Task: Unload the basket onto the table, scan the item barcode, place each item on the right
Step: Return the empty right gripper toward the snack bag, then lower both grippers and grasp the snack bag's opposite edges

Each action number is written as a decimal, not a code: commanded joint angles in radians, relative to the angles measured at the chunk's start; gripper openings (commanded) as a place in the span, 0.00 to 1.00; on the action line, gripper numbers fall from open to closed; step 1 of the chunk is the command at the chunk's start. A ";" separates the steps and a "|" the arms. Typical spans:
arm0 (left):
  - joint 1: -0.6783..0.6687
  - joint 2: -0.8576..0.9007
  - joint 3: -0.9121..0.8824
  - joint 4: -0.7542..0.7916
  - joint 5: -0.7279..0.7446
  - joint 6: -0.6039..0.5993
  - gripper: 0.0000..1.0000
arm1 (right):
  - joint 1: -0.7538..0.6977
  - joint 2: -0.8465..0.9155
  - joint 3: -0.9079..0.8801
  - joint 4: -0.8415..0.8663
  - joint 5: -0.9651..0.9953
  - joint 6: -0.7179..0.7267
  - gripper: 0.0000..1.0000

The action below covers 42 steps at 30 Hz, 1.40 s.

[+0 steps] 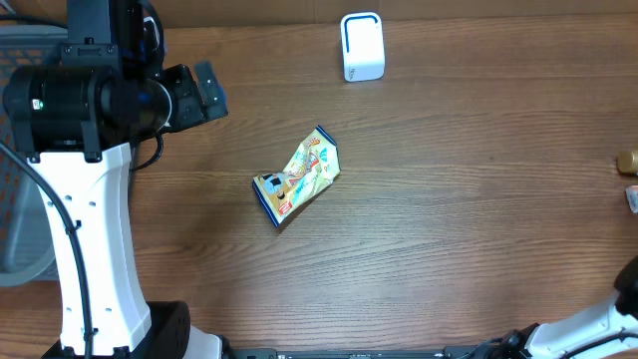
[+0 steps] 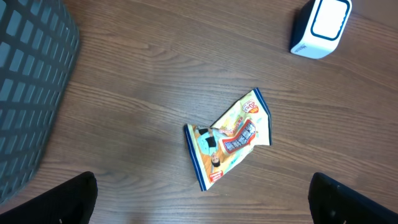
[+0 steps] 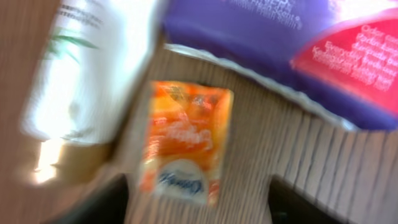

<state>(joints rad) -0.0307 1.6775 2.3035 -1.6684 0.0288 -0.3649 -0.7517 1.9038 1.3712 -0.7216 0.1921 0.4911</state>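
Snack packet (image 1: 297,177) lies flat near the middle of the worktop (image 1: 449,229), well apart from the white scanner (image 1: 362,46) standing at the far edge. Left claw (image 2: 208,205) hangs over the worktop near the packet, jaws spread wide with nothing between them, a grey basket (image 2: 31,93) off to one side. Right claw (image 3: 205,208), in a blurred view, is released too, above an orange sachet (image 3: 186,143) lying beside a white bottle (image 3: 81,74) and a purple pack (image 3: 261,31).
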 commanded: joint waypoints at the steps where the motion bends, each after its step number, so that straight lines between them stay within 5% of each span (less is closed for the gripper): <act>1: 0.004 -0.013 0.002 0.003 -0.003 -0.010 1.00 | 0.005 -0.140 0.114 -0.042 -0.141 0.003 0.87; 13: 0.004 -0.013 0.002 0.003 -0.003 -0.010 1.00 | 0.099 -0.285 0.209 -0.142 -1.017 -0.027 0.99; 17: 0.004 -0.013 0.002 0.003 -0.003 -0.010 1.00 | 0.318 -0.270 0.199 -0.233 -0.951 -0.182 1.00; 27: 0.004 -0.013 0.002 0.003 -0.003 -0.010 1.00 | 0.851 -0.123 0.199 -0.202 -0.722 -0.193 1.00; 42: 0.004 -0.013 0.002 0.005 0.005 -0.018 1.00 | 1.113 0.043 0.199 -0.095 -0.681 -0.151 1.00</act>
<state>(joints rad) -0.0307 1.6775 2.3035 -1.6680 0.0292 -0.3676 0.3431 1.9469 1.5742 -0.8261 -0.5072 0.3351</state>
